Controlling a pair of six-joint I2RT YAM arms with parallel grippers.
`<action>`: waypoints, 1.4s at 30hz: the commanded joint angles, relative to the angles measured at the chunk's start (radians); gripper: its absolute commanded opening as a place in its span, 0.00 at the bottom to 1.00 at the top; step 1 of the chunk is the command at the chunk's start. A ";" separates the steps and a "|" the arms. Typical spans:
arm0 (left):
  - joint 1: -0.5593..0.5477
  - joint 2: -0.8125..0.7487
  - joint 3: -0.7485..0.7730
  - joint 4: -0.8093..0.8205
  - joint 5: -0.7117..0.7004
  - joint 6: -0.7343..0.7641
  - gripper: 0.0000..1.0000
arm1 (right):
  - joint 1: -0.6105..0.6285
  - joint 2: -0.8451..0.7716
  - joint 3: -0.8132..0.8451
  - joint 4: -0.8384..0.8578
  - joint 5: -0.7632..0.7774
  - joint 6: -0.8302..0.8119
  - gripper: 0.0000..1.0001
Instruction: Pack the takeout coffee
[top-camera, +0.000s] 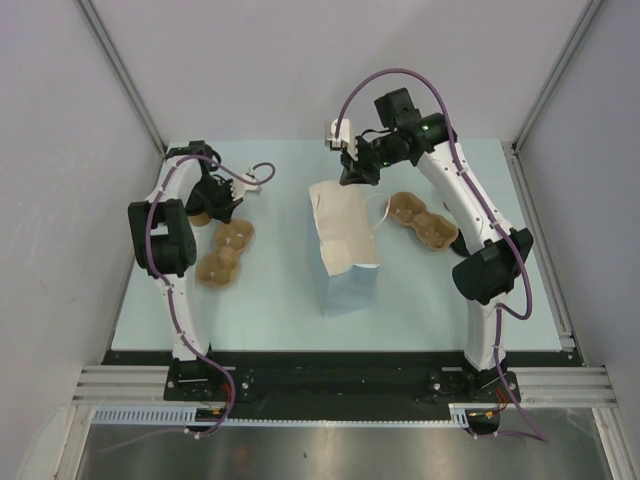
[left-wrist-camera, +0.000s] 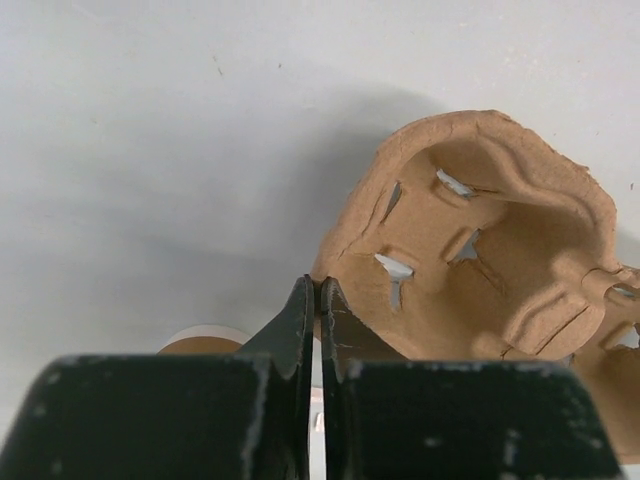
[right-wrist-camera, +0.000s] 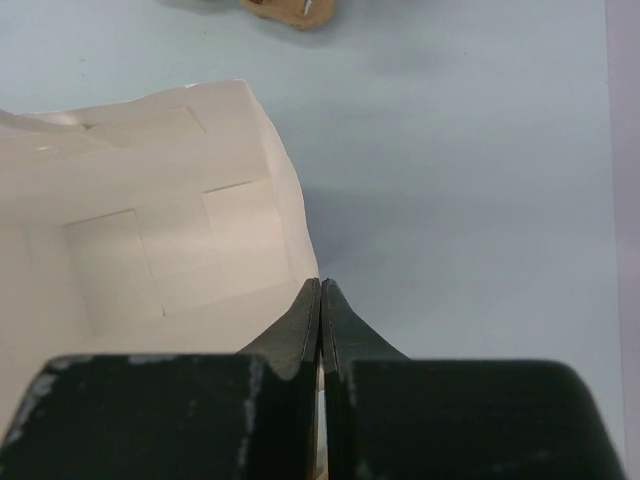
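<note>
The takeout coffee cup, tan with a pale rim, peeks out just left of my left fingers; in the top view it is the brown shape beside that gripper. A black lid shows under the right arm. My left gripper is shut with its tips pinching the rim of a brown pulp carrier. The light-blue bag stands mid-table, and its white inside is open to the right wrist view. My right gripper is shut on the bag's far rim.
A second pulp carrier lies right of the bag, under the right arm, and shows as a sliver in the right wrist view. A white bag handle hangs toward it. Walls enclose the pale table on three sides.
</note>
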 joint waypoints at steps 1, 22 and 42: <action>-0.003 -0.061 -0.010 -0.024 0.078 0.005 0.00 | -0.011 -0.036 0.009 0.037 -0.022 0.051 0.00; -0.004 -0.045 -0.047 0.019 0.054 -0.196 0.47 | -0.011 -0.071 -0.057 0.078 -0.019 0.081 0.00; -0.006 -0.297 0.128 -0.071 0.198 -0.348 0.00 | -0.022 -0.111 -0.089 0.127 0.045 0.287 0.00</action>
